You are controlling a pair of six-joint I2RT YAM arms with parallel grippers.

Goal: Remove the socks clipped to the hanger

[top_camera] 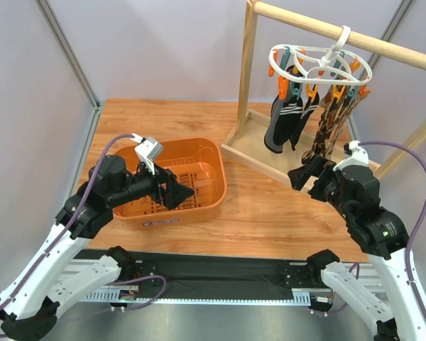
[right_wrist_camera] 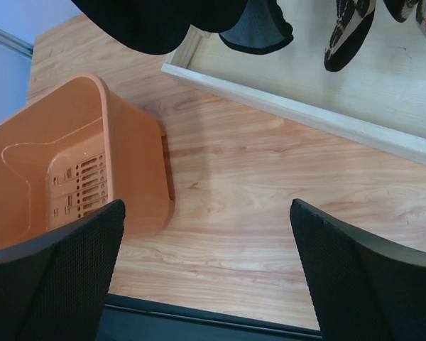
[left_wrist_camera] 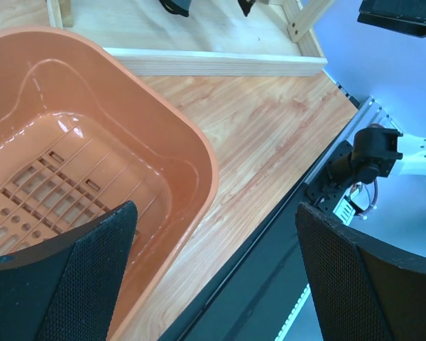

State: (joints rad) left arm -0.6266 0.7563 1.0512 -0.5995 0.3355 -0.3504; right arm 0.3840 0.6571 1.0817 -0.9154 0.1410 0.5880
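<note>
Two pincers, and is either one holding anything?

Neither. The left pincer (top_camera: 188,192) has its two fingers (left_wrist_camera: 78,284) spread wide with nothing between them. The right pincer (top_camera: 297,175) is just as slack, its fingers (right_wrist_camera: 355,284) parted over bare table (right_wrist_camera: 270,213).

What sits closest to the left one?

One orange basket (top_camera: 199,145). The pincer hangs over its near right corner, and from the wrist the slotted floor lies below and to the left of the fingers.

And the right one?

It points at the foot of the one wooden rail frame (top_camera: 246,78). The socks (top_camera: 287,117) dangle just above and beyond it, apart from both fingers. From its wrist I make out at least five toe ends along the top edge, though the black ones on the left overlap, so that count is loose.

How many socks altogether?

I can't give a total. On the side nearer the left pincer there are at least two black ones with white stripes. Straight above the right pincer hangs a bunch of brown diamond-patterned ones (top_camera: 326,131), too tangled to count. All are clipped to one white ring hanger (top_camera: 341,42), hooked over the rail. It is high above the right pincer and well apart from the left.
</note>
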